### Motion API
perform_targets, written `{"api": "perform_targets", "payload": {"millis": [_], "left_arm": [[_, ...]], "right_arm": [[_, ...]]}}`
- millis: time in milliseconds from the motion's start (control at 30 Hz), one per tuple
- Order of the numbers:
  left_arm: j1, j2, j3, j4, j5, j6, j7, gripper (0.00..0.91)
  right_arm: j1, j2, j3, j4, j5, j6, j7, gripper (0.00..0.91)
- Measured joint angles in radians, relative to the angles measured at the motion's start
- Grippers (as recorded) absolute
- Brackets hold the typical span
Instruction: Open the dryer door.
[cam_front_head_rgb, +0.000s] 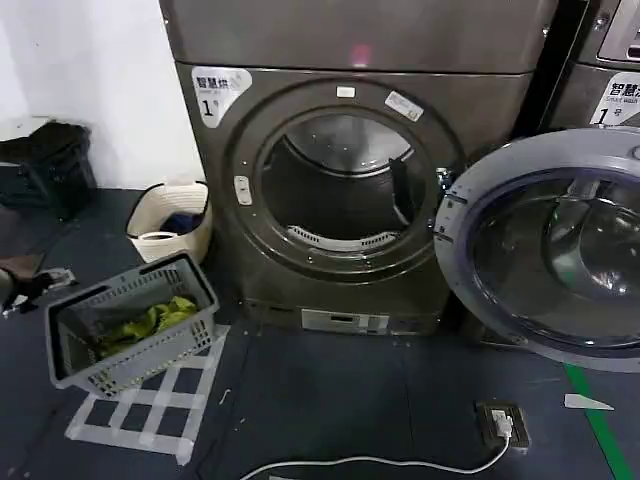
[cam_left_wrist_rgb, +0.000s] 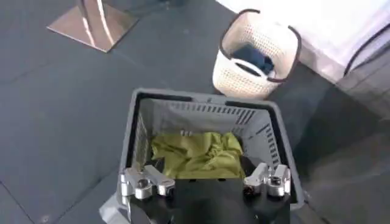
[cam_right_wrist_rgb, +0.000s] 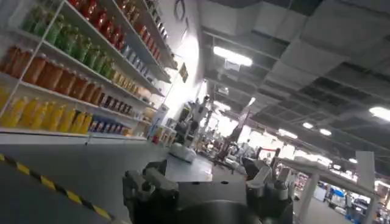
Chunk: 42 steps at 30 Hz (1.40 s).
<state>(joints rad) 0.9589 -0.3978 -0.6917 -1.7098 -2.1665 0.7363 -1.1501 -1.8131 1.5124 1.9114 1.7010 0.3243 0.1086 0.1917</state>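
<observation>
The dryer door (cam_front_head_rgb: 545, 250) is hanging wide open, swung out to the right side of the dryer (cam_front_head_rgb: 345, 190) on its hinge. It is round, so it has no long side, and its inner face is pointing out toward the room and the head camera. It is showing a wide grey ring around a big dark glass window, and the window is shining a little. The door is standing upright, with its lower edge close above the dark floor (cam_front_head_rgb: 330, 400). Beside it, the round hole of the drum (cam_front_head_rgb: 335, 180) is sitting open and dark inside. The left gripper (cam_left_wrist_rgb: 204, 182) is hovering over a grey basket (cam_left_wrist_rgb: 137, 131), and its two fingers are spread wide apart, holding nothing. Green cloth (cam_left_wrist_rgb: 195, 155) is lying in the basket. A white woven basket (cam_left_wrist_rgb: 253, 76) is standing near it, close to the wall. The right gripper (cam_right_wrist_rgb: 207, 185) is pointing up toward shelves of bottles (cam_right_wrist_rgb: 67, 67) and a ceiling, and its fingers are wide apart too, holding nothing.
</observation>
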Motion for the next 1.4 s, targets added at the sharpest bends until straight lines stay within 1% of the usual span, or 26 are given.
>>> {"api": "perform_targets", "payload": {"millis": [67, 167, 300, 433, 1400], "left_arm": [[-0.037, 0.001, 0.038, 0.019, -0.016, 0.000, -0.004, 0.907], [-0.094, 0.005, 0.088, 0.039, -0.028, 0.000, -0.005, 0.907], [-0.154, 0.009, 0.151, 0.042, -0.019, 0.000, -0.005, 0.907], [-0.183, 0.010, 0.184, 0.051, -0.021, 0.000, -0.005, 0.907], [-0.196, -0.006, 0.223, 0.086, 0.002, 0.000, 0.001, 0.907]], "right_arm": [[0.001, 0.003, -0.002, -0.001, -0.002, 0.005, -0.007, 0.907], [0.001, 0.009, -0.002, -0.001, -0.029, 0.023, -0.026, 0.907], [0.002, 0.009, -0.005, -0.003, -0.023, 0.032, -0.026, 0.907], [0.000, 0.009, -0.005, -0.010, -0.022, 0.032, -0.024, 0.907], [0.001, 0.015, -0.007, -0.015, -0.022, 0.057, -0.039, 0.907]]}}
